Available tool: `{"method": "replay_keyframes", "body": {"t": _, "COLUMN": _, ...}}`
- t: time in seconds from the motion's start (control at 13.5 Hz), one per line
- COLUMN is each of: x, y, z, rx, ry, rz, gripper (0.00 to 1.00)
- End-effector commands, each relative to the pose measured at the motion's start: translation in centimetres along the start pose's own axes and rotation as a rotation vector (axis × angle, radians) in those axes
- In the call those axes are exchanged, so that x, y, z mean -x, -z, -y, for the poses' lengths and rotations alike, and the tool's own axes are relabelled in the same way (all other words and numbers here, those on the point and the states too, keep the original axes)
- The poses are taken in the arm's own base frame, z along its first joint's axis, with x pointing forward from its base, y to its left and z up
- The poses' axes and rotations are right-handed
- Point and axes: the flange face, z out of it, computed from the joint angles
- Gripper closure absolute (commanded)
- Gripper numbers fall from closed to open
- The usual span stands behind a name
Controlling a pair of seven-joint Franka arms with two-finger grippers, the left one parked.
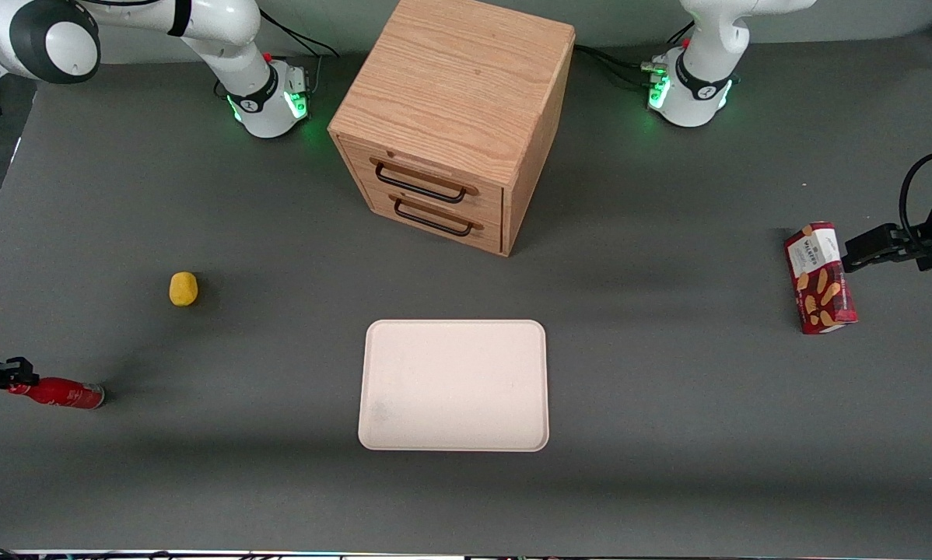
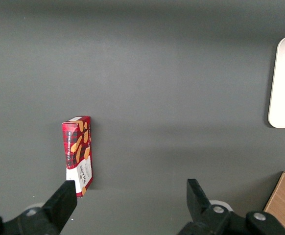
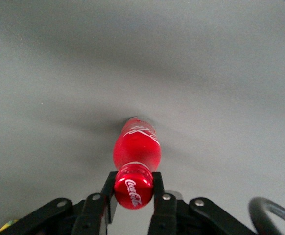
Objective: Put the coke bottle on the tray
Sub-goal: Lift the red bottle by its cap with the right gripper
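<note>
The coke bottle (image 1: 65, 393) is a small glossy red bottle held upright at the working arm's end of the table, near the front camera. My gripper (image 1: 13, 376) is shut on its capped end. In the right wrist view the red cap with white lettering sits clamped between the two black fingers (image 3: 157, 182), and the bottle's body (image 3: 136, 144) points down toward the grey table. The tray (image 1: 455, 386) is a flat pale cream-pink rectangle with rounded corners, lying in the middle of the table in front of the drawer cabinet, with nothing on it.
A wooden two-drawer cabinet (image 1: 454, 120) stands farther from the camera than the tray. A small yellow object (image 1: 183, 288) lies between the bottle and the cabinet. A red snack box (image 1: 820, 278) lies toward the parked arm's end and shows in the left wrist view (image 2: 78, 149).
</note>
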Motion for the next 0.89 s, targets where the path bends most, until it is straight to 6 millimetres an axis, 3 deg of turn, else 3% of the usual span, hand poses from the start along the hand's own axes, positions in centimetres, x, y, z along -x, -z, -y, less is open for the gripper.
{"method": "replay_keyframes", "body": {"t": 0.0, "x": 0.5, "y": 4.0, "z": 0.4, "rx": 0.022, "ry": -0.005, "rz": 0.026, "gripper": 0.90}}
{"method": "replay_keyframes", "body": {"t": 0.22, "x": 1.6, "y": 8.6, "z": 0.8, "rx": 0.015, "ry": -0.015, "rz": 0.047, "gripper": 0.90}}
{"method": "replay_keyframes", "body": {"t": 0.37, "x": 2.5, "y": 13.0, "z": 2.1, "rx": 0.022, "ry": -0.009, "rz": 0.055, "gripper": 0.91}}
{"method": "replay_keyframes", "body": {"t": 0.81, "x": 6.8, "y": 23.3, "z": 4.1, "rx": 0.032, "ry": 0.010, "rz": 0.077, "gripper": 0.91}}
